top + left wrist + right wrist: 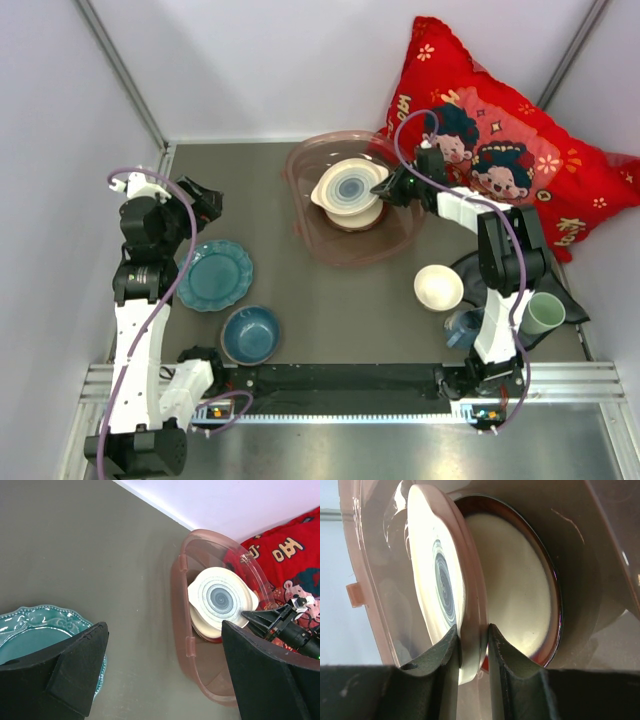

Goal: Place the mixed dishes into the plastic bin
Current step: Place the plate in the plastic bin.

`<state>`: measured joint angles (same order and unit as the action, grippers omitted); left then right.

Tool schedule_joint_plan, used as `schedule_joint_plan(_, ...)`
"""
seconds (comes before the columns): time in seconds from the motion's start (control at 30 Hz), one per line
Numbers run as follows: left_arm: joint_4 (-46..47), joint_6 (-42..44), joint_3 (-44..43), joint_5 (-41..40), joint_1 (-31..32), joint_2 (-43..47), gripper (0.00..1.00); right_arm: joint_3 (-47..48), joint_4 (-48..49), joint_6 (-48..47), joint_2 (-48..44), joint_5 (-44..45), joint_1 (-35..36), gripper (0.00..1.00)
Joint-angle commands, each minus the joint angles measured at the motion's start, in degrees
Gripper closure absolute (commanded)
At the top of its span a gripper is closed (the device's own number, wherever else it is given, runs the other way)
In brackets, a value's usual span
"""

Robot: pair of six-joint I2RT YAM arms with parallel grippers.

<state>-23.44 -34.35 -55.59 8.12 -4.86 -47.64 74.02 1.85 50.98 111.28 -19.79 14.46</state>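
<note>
The pinkish plastic bin stands at the back middle. My right gripper is shut on the rim of the blue-ringed white handled plate and holds it inside the bin, over a cream dish with a red rim. The right wrist view shows the jaws clamped on the plate's edge. My left gripper is open and empty above the teal scalloped plate. A blue bowl, cream-white bowl, small blue mug and pale green cup sit on the table.
A red cartoon-print pillow leans in the back right corner behind the bin. A dark grey cloth lies under the right arm. Walls close in the left, back and right sides.
</note>
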Motion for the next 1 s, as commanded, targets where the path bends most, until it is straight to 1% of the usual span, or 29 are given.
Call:
schedule_joint_plan(0.0, 1.82, 0.6, 0.4, 0.23, -0.24, 0.35, 0.01, 1.48, 8.79, 1.05, -3.09, -3.24, -0.4, 1.0)
schedule_joint_plan(0.37, 2.17, 0.16, 1.19, 0.49, -0.32, 0.97, 0.01, -1.77, 8.61, 0.87, -5.02, -3.24, -0.39, 1.0)
schedule_joint_plan(0.8, 2.0, 0.07, 1.45, 0.58, -0.24, 1.41, 0.01, -0.63, 3.34, -0.53, -3.97, -2.62, -0.39, 1.0)
schedule_joint_plan(0.83, 2.0, -0.02, 1.54, 0.58, -0.32, 1.41, 0.01, -0.54, 2.73, -0.53, -3.8, -2.62, -0.31, 0.99)
schedule_joint_plan(0.93, 2.0, -0.02, 1.8, 0.49, -0.24, 1.49, 0.01, -0.45, 2.02, -0.71, -3.53, -2.45, -0.22, 0.9)
schedule_joint_plan(0.97, 2.0, -0.02, 1.98, 0.49, -0.23, 1.67, 0.01, -0.37, 1.93, -0.79, -3.44, -2.53, -0.39, 0.88)
